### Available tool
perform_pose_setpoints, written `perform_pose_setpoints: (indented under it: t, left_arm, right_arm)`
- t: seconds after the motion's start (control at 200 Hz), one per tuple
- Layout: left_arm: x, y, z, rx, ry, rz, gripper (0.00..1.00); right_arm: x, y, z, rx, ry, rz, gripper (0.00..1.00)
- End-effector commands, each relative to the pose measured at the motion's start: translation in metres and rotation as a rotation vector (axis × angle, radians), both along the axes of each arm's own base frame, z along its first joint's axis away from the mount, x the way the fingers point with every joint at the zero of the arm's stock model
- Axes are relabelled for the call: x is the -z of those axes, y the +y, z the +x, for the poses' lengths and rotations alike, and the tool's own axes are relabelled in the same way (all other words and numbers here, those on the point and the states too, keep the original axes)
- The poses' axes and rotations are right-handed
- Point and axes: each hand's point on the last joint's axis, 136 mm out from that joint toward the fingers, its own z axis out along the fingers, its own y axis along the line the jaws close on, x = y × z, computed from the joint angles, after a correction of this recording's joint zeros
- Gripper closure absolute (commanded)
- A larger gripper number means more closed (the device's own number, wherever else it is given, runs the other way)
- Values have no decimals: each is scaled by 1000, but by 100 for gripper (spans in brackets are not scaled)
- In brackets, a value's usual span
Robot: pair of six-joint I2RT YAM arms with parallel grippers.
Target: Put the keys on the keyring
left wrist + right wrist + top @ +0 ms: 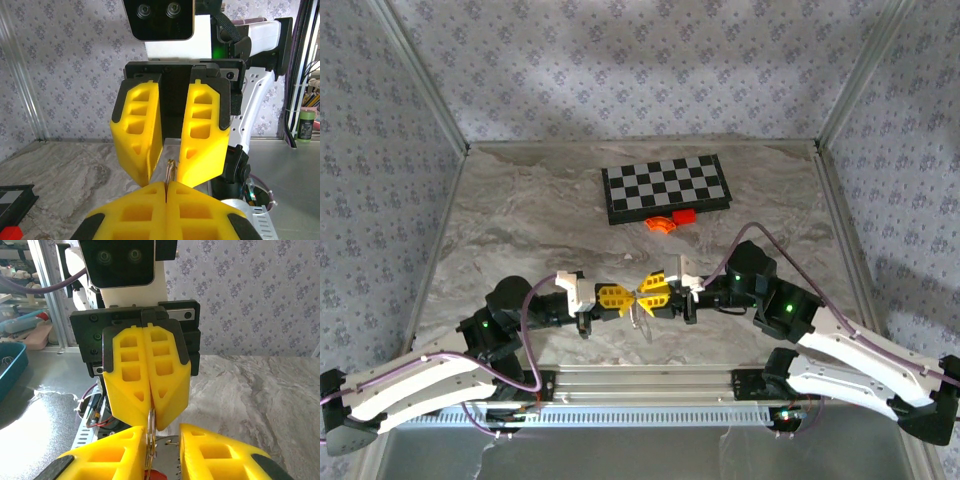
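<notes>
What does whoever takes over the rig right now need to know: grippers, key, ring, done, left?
The left gripper is shut on the thin silvery metal keyring, held edge-on.
The right gripper is open, fingers either side of the ring, nose to nose with the left.
A red bit below the ring may be the small red-headed key; cannot tell if it is threaded.
Left to do: check the key is on the ring; if not, thread it.

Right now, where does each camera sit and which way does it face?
Top external: above and behind the bases, looking down on the table; both arms show.
Left wrist: on the left arm, facing the open right tool; own shut fingers below.
Right wrist: facing the shut left tool; own fingers below.
Shared: both wrist views show the tools meeting at the keyring.
</notes>
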Motion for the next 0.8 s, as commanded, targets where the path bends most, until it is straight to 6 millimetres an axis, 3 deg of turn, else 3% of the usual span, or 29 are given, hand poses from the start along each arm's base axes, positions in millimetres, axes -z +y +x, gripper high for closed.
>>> perform_pose_setpoints:
  t: [0.0, 0.29, 0.49, 0.605, 0.795]
  left_arm:
    - [-29, 6, -6, 12, -46, -76, 100]
    - [-28, 6, -5, 9, -44, -73, 100]
    - [-13, 7, 6, -52, -26, 51, 100]
    - [-1, 11, 15, -109, -27, 151, 79]
    - [14, 11, 19, -124, -18, 259, 70]
  right_arm:
    - [1, -2, 2, 13, -7, -7, 75]
    - [2, -2, 3, 18, -10, -17, 100]
    - [9, -5, 10, 55, -18, -102, 100]
    - [16, -5, 13, 77, -28, -176, 100]
    - [20, -5, 16, 105, -42, -257, 100]
